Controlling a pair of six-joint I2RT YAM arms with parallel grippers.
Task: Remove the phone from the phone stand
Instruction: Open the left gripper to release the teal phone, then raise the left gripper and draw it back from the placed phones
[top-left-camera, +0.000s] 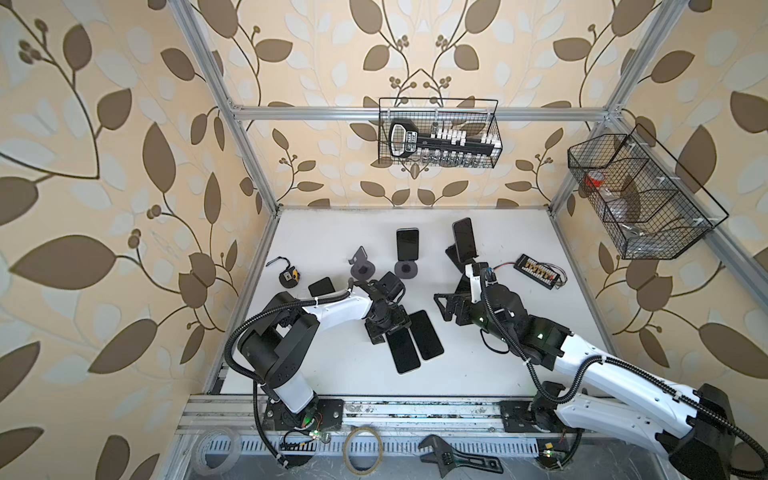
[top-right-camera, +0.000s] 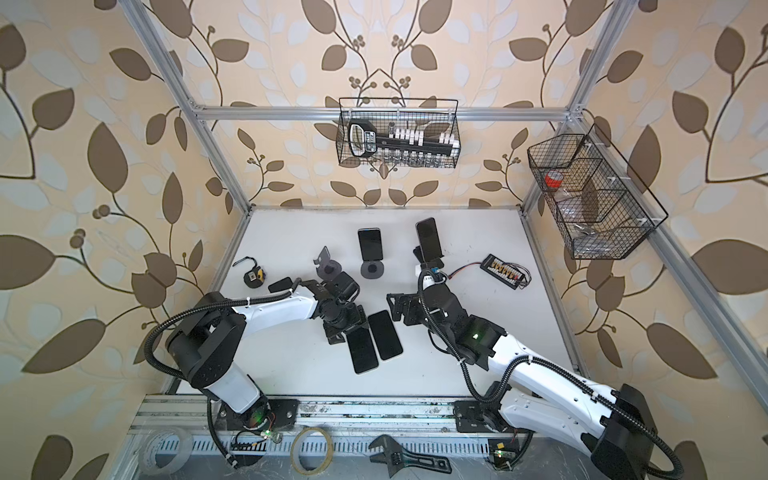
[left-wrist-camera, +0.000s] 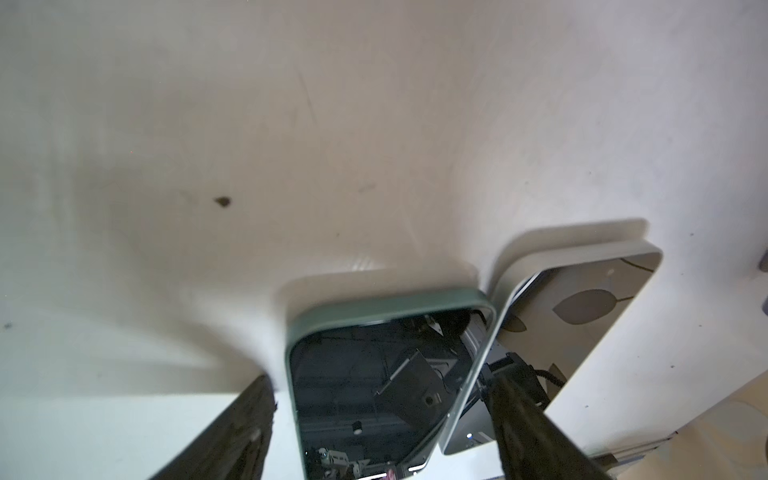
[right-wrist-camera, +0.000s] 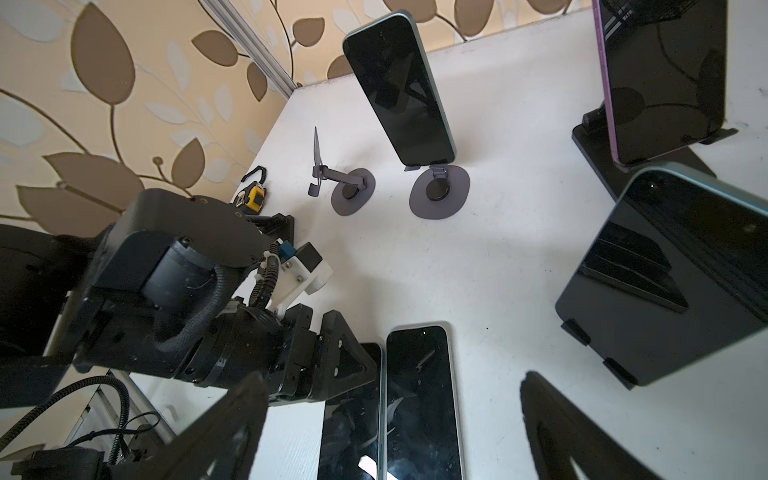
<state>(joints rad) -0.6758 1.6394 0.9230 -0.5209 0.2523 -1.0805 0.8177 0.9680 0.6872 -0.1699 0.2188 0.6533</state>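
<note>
Where the left gripper (left-wrist-camera: 382, 374) hangs over the table (left-wrist-camera: 291, 124), its two black, rough-looking fingers (left-wrist-camera: 232, 432) stand apart on either side of the green-edged phone (left-wrist-camera: 353, 399). A strip of white shows between one finger and the phone's rim, and the other finger sits over the neighbouring silver-edged phone (left-wrist-camera: 582, 316). Jaws parted, gripping nothing. The green-edged phone lies flat, glass up, rounded corners, glossy black screen mirroring the arm. The silver-edged phone is flat too, just beside it, the two splayed in a narrow V; whether their edges touch I cannot tell. Table surface matte white, scuffed, one dark speck (left-wrist-camera: 223, 202).

On the right gripper (right-wrist-camera: 394, 376), black triangular fingers spread wide, nothing between them, high above the table, off to the right of the flat pair. Beyond it a standing phone (right-wrist-camera: 399, 87), slim and glossy, tilts back on a round grey stand (right-wrist-camera: 440, 191). A bare stand (right-wrist-camera: 353, 191) with the same round foot sits just beside, thin cradle plate up. A purple-edged phone (right-wrist-camera: 665, 79) leans on a black stand (right-wrist-camera: 594, 141), and a teal-edged phone (right-wrist-camera: 685, 282) rests in black clips (right-wrist-camera: 575, 330) close to the wrist camera.

Room: in both top views bare table runs from the flat phones to the front rail (top-left-camera: 374, 409). Stands crowd the middle and back, tape measure (top-left-camera: 289, 277) near the left edge, circuit board (top-left-camera: 536, 271) to the right.
</note>
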